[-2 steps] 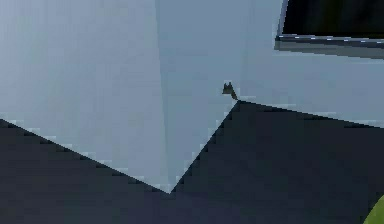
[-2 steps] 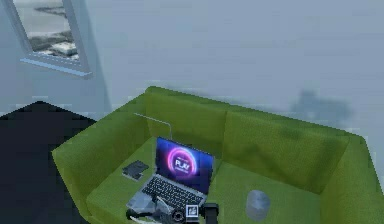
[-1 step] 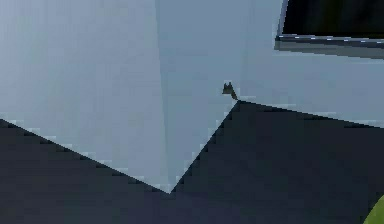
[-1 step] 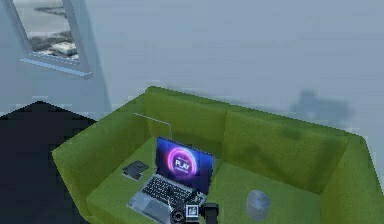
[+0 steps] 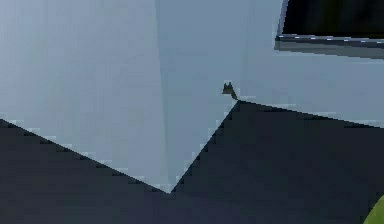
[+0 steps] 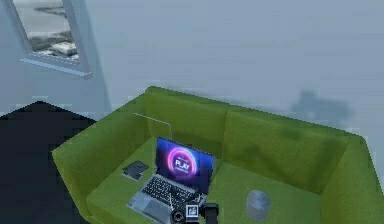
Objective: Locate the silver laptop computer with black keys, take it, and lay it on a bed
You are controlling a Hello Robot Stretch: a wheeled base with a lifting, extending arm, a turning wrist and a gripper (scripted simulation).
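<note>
Arm side view: laptop [image 6: 172, 177] lies at end effector [image 6: 195, 213]; whether held, cannot tell.

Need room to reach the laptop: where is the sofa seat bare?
Bare: the seat between the grey cylinder and the armrest at the arm side view's right. Crowded: the other seat, with the laptop and a small dark thing beside it.

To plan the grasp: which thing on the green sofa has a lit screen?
The open laptop in the middle: its screen glows purple. The flat dark thing and pale grey thing are unlit.
</note>
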